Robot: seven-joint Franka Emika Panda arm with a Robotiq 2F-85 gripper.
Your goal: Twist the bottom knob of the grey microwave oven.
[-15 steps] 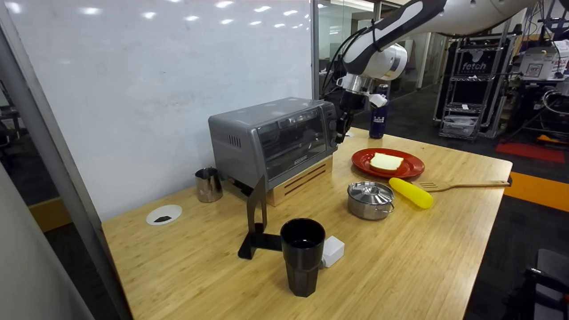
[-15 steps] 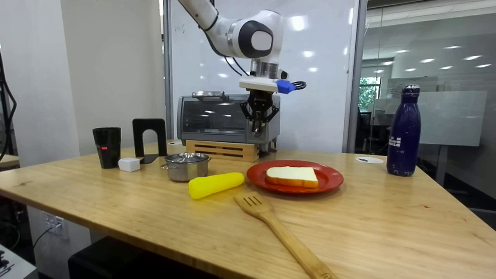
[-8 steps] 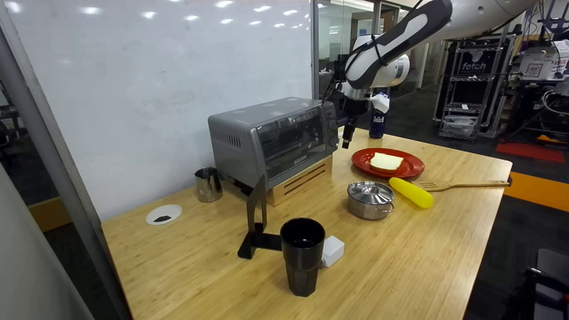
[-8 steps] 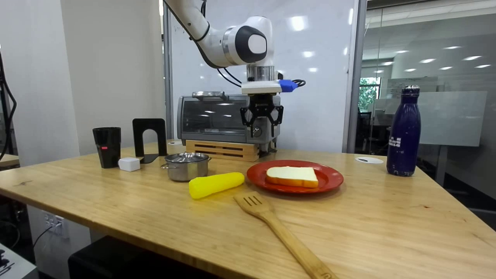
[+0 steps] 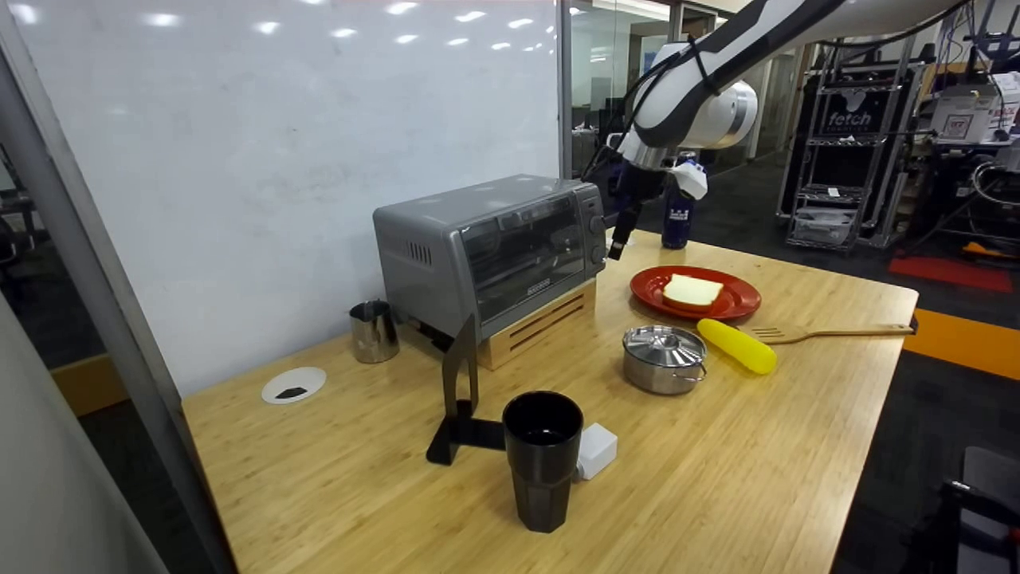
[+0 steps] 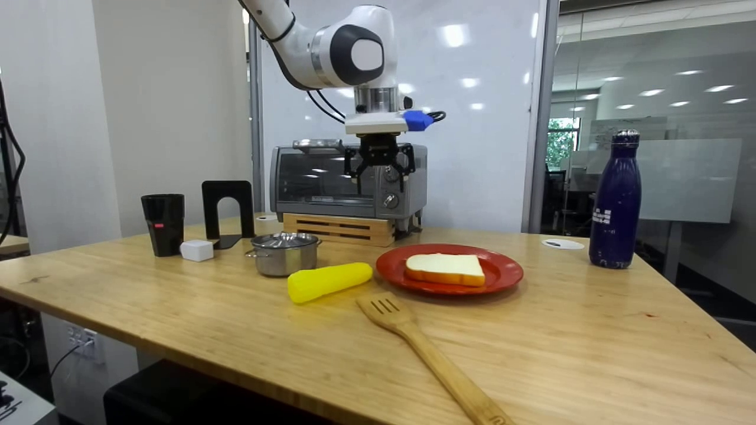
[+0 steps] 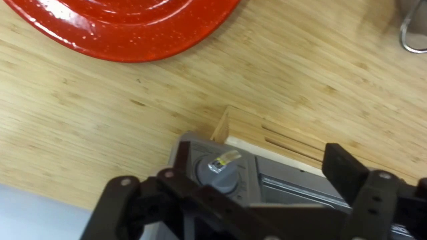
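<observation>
The grey microwave oven point(image 5: 470, 211) stands against the whiteboard, its dark glass door point(image 6: 328, 177) facing the table. On its control panel the bottom knob point(image 6: 391, 200) is round and grey. Seen from above in the wrist view, that knob point(image 7: 217, 178) carries a small clear-and-yellow tag. My gripper point(image 6: 381, 185) is open, fingers pointing down, just in front of the panel and a little above the bottom knob. Nothing is between its fingers, and they look apart from the knob. In the wrist view the knob lies beside the left fingertip of the gripper point(image 7: 258, 148).
Below the oven is a slotted wooden base point(image 6: 336, 229). A red plate point(image 6: 502, 260) with bread sits in front, near a lidded pot point(image 6: 284, 260), a yellow object point(image 6: 331, 281) and a wooden spatula point(image 6: 437, 354). A blue bottle point(image 6: 617, 200), black cup point(image 5: 542, 470) and metal cup point(image 5: 374, 335) stand farther off.
A second ago the gripper was closed in front of the bottom knob. It has opened, then risen and shifted left in an exterior view, uncovering the knob.
</observation>
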